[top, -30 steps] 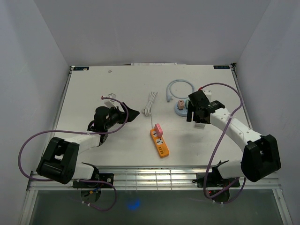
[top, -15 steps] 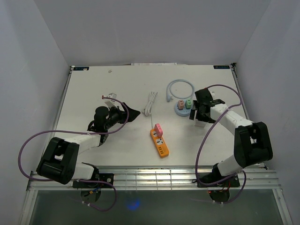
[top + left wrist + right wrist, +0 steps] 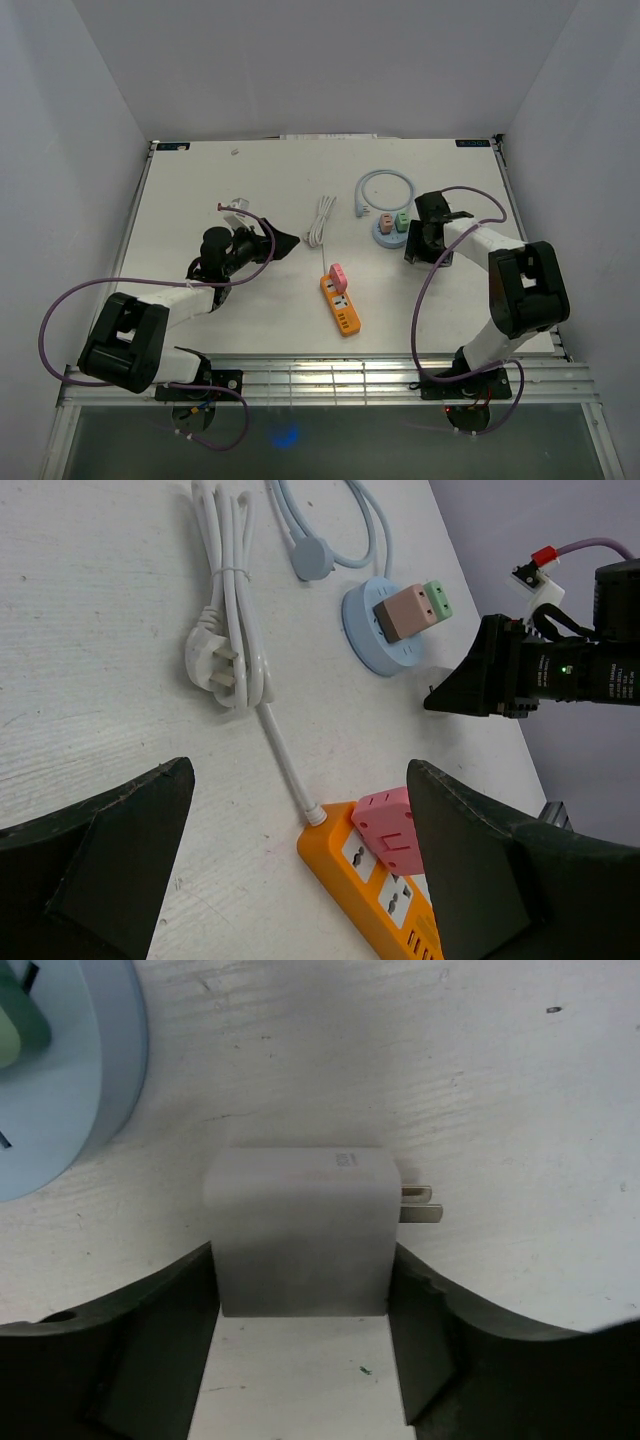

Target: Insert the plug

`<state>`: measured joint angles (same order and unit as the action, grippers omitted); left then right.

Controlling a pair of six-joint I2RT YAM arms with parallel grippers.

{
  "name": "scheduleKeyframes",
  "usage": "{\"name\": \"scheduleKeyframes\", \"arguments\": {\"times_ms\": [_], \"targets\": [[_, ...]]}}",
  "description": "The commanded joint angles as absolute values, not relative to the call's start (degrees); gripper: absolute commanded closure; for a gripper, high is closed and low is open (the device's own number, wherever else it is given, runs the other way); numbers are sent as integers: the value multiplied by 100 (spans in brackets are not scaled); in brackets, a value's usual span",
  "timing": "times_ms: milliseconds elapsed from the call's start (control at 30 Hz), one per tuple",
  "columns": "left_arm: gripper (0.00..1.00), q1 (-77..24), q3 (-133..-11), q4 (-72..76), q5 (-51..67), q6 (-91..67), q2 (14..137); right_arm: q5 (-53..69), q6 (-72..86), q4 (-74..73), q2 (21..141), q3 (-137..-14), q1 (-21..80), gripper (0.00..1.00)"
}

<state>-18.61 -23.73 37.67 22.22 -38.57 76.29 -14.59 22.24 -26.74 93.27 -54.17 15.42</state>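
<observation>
Right claw [image 3: 300, 1250] clenched the plug [image 3: 300, 1210] on the tabletop [image 3: 520, 1080], barely visible from above; left claw [image 3: 300, 770] gaped, fingers [image 3: 90, 870] partly cropped.

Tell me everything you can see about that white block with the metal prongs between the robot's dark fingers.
The white charger block is boxy, matte-looking plastic with rounded corners and faint print near one corner. Two flat metal prongs stick out of one side. It seems to lie on the white table, apart from the round blue hub. The right gripper has its dark fingers flush against two opposite sides.
</observation>
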Motion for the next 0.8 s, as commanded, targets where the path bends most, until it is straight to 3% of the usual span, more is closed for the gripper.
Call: {"name": "scheduleKeyframes", "arguments": {"times_ms": [0, 200, 500, 767], "targets": [[2, -1925, -2426, 3876, 2452, -3779, 7602, -1134, 2145, -2452, 9238, -5344, 1494, 35], [2, -2258, -2496, 4095, 2531, -3613, 7629, -1002, 2118, -2250, 8624, -5063, 1494, 49], [2, -3129, -2689, 3931, 2144, -3489, 7076, 85, 2022, -2004, 6631, -4334, 1494, 50], [2, -3919, -3857, 2788, 1882, -3946, 6943, 1177, 1574, -1336, 4967, -3867, 1512, 49]]}}
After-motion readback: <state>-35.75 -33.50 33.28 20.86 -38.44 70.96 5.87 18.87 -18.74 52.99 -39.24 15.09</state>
